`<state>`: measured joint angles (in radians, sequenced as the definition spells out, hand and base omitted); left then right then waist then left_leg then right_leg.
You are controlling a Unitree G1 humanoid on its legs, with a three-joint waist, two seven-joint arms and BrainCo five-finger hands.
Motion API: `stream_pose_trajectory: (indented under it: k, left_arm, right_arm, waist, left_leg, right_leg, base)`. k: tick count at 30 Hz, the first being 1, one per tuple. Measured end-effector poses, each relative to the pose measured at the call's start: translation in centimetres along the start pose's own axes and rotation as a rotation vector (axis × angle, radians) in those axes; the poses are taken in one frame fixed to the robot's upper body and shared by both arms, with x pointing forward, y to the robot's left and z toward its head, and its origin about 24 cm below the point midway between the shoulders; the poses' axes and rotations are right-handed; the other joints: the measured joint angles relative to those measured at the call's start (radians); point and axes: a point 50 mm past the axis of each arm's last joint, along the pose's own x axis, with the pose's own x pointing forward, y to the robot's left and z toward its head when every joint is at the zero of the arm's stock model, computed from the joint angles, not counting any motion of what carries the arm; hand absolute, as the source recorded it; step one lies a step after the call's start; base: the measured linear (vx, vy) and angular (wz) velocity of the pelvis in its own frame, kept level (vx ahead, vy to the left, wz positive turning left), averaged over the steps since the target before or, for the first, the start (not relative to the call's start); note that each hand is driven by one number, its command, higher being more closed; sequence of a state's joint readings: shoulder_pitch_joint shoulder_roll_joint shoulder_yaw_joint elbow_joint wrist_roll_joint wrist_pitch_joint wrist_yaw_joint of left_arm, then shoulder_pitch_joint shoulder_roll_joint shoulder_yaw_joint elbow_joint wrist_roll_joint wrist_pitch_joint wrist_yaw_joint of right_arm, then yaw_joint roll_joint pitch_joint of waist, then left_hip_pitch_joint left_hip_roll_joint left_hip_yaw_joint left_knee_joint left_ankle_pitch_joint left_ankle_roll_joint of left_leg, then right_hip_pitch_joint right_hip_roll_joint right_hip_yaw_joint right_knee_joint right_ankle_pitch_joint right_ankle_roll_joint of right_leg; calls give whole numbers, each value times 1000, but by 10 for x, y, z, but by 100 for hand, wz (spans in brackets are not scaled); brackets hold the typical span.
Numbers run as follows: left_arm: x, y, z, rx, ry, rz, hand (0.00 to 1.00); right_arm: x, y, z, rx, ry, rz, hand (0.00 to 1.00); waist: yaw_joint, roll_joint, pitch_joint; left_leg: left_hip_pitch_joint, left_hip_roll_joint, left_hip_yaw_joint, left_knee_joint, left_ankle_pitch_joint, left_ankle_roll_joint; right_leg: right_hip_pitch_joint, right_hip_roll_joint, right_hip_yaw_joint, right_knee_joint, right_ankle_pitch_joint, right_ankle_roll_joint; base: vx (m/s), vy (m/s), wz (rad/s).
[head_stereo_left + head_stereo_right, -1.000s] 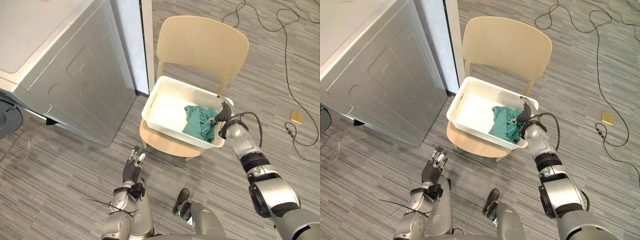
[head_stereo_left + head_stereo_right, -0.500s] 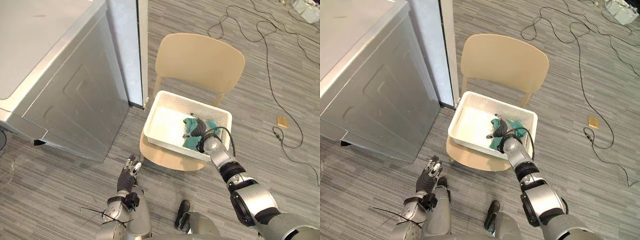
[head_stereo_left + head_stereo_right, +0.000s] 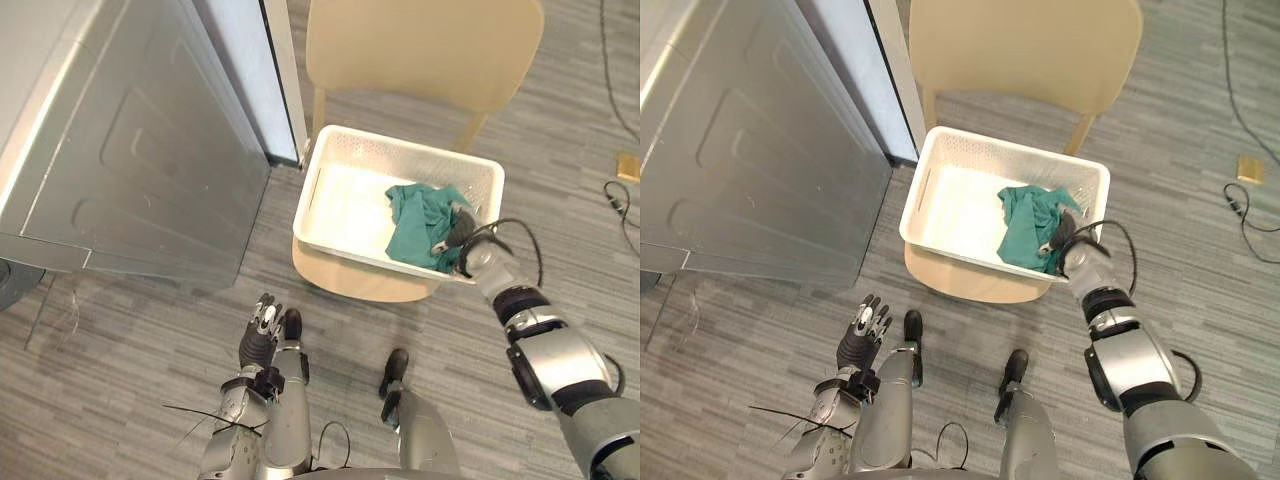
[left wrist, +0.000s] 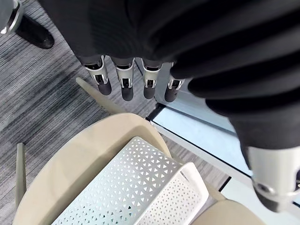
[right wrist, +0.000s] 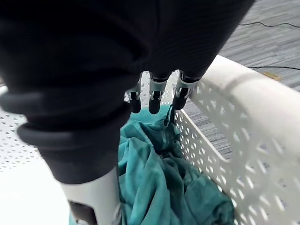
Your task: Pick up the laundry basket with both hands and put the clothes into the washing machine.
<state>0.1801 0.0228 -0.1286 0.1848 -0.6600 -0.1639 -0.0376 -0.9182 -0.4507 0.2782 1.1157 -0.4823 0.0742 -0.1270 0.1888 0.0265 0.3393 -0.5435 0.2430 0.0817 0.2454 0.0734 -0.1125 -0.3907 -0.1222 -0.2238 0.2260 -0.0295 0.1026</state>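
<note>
Perforated white plastic basket (image 3: 400, 160), creased soft teal cloth (image 3: 418, 222), smooth matt beige chair (image 3: 420, 45), dull grey metal washing machine (image 3: 130, 150).

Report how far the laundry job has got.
Done: nothing yet; the basket sits on the chair with the green cloth inside. In hand: the right hand reaches into the basket's right end beside the cloth, fingers straight; the left hand hangs low, open, apart from the basket. Left: grip both sides, lift, carry to the washing machine, load the cloth.
</note>
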Motion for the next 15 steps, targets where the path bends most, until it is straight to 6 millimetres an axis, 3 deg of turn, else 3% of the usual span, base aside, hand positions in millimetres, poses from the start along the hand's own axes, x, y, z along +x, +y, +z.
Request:
stream_pose_trajectory:
  k: [5,10,11,15]
  left_arm:
    - [2,-28,9,-146,-60,-80,0]
    - [3,-43,16,-209,-92,-132,0]
    - [3,-46,15,-232,-93,-134,0]
    - [3,-50,18,-248,-107,-153,0]
  right_arm:
    - [8,-57,-7,-132,21,-105,0]
    - [8,-82,-12,-153,35,-147,0]
    - [8,-94,-10,-114,23,-173,100]
    - [7,-106,-8,4,12,-199,100]
  waist:
    - [25,20,53]
    - [43,25,86]
    - [43,25,86]
    - [43,26,90]
  left_leg:
    - [-38,-17,-28,-127,86,-2]
    - [-82,-26,-38,-186,126,-2]
    - [-91,-34,-39,-208,140,-1]
    - [-98,-43,-47,-239,153,-1]
  right_leg:
    - [-69,-5,-33,-2,4,-3]
    - [-140,-16,-52,20,2,-3]
    - [-162,-23,-53,30,-2,-1]
    - [-189,-35,-58,56,-20,-2]
  base:
    - [20,-27,22]
    - [25,-26,10]
    - [26,-8,7]
    - [21,-21,9]
